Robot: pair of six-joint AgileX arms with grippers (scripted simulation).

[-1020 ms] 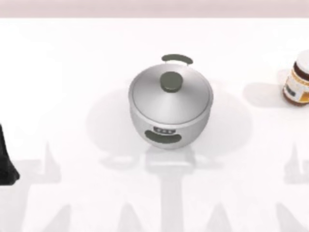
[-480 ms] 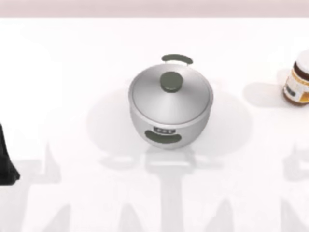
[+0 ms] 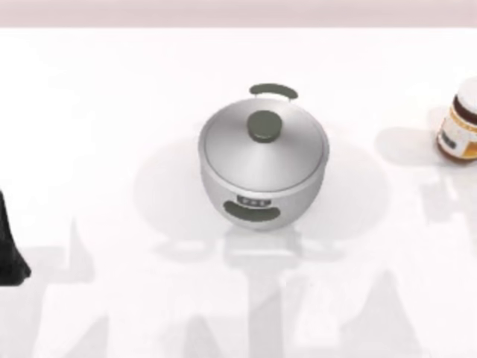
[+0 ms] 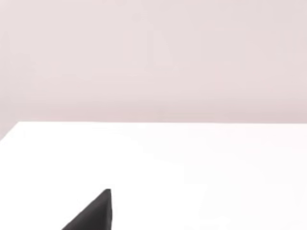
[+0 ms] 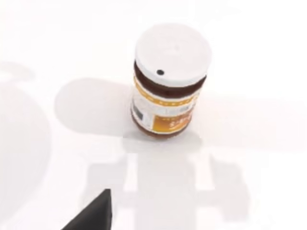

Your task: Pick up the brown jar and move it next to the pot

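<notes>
The silver pot (image 3: 262, 164), with its domed lid and dark grey knob, stands in the middle of the table. At the table's far right edge the brown jar (image 3: 459, 127) stands upright, with a white lid and an orange-and-white label. The right wrist view looks down on the jar (image 5: 168, 86). My right gripper (image 5: 136, 226) hovers above and short of it, open, with only one dark finger (image 5: 93, 215) showing and nothing in it. This arm is outside the top view. My left arm (image 3: 9, 250) is parked at the left edge, and one finger (image 4: 93, 213) shows over bare table.
The white table (image 3: 112, 112) ends at a pale wall at the back. Arm shadows lie across the front of the table, and one reaches up below the jar. Nothing stands between the pot and the jar.
The right arm's shadow has shifted across the front right of the table and up toward the jar. The pot, the jar and the left arm have not moved.
</notes>
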